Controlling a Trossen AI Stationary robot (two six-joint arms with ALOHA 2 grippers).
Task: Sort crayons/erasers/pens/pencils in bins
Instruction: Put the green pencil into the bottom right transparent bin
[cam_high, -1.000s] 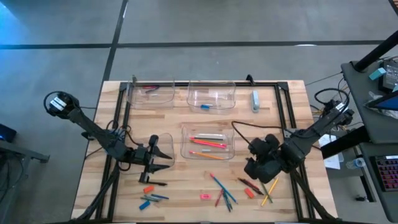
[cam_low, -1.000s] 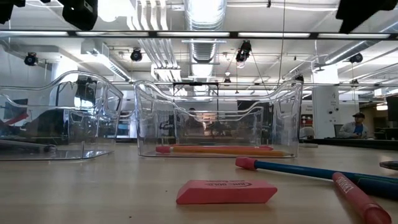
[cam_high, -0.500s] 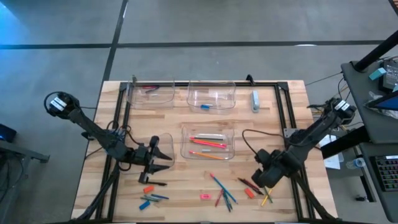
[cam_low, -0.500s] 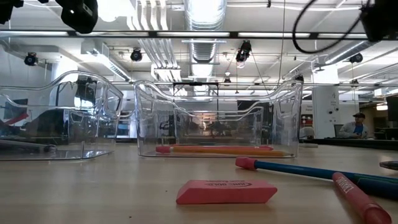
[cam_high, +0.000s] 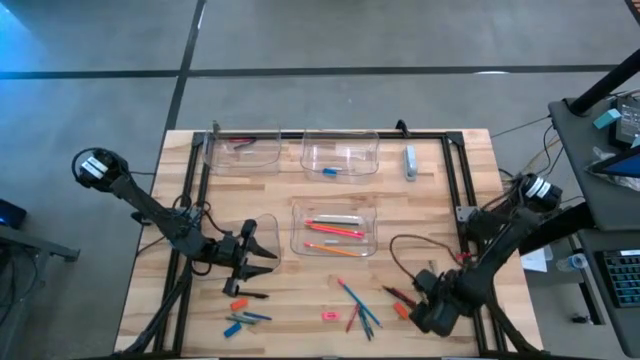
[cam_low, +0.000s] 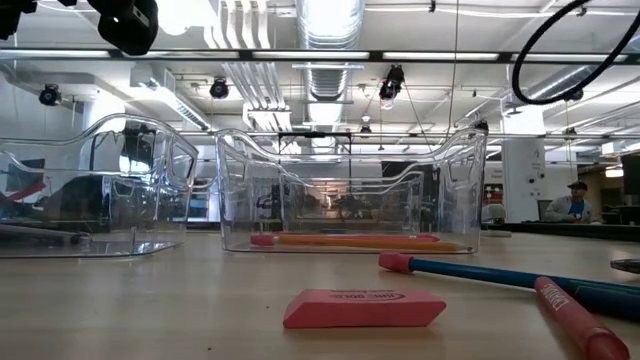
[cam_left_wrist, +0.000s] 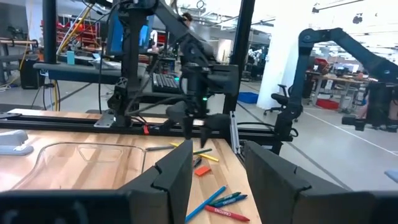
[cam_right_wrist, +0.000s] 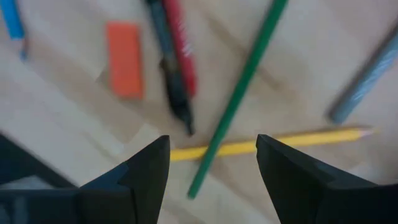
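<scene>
**Sorting table with both arms over the near half**

Wooden tabletop (cam_high: 300, 190), seen from above, carries loose stationery along its near edge and four clear bins farther back. Nearest the viewer lie blue crayons (cam_high: 240, 320) and an orange eraser (cam_high: 238, 303) at the near left, and a pink eraser and a fan of blue and red sticks (cam_high: 358, 305) at centre. At the near right, the right gripper (cam_right_wrist: 211, 165) hovers low with its fingers spread and empty; directly beneath it a green pencil (cam_right_wrist: 239, 93) crosses a yellow pencil (cam_right_wrist: 273, 143), with a red crayon (cam_right_wrist: 180, 46) touching a dark pen (cam_right_wrist: 168, 62) and another orange eraser (cam_right_wrist: 124, 59) just beside them.

Farther in, the left gripper (cam_high: 262, 255) waits above the left-hand bin (cam_high: 262, 225), fingers parted and holding nothing. Beside it, the central bin (cam_high: 335, 228) holds orange and pink pencils (cam_high: 335, 232). At the far edge, one bin (cam_high: 243, 152) contains dark pens (cam_high: 245, 143), the next bin (cam_high: 340, 155) a single blue eraser (cam_high: 331, 171). A pale blue-grey oblong (cam_high: 410, 160) lies on the wood just right of that bin.
</scene>
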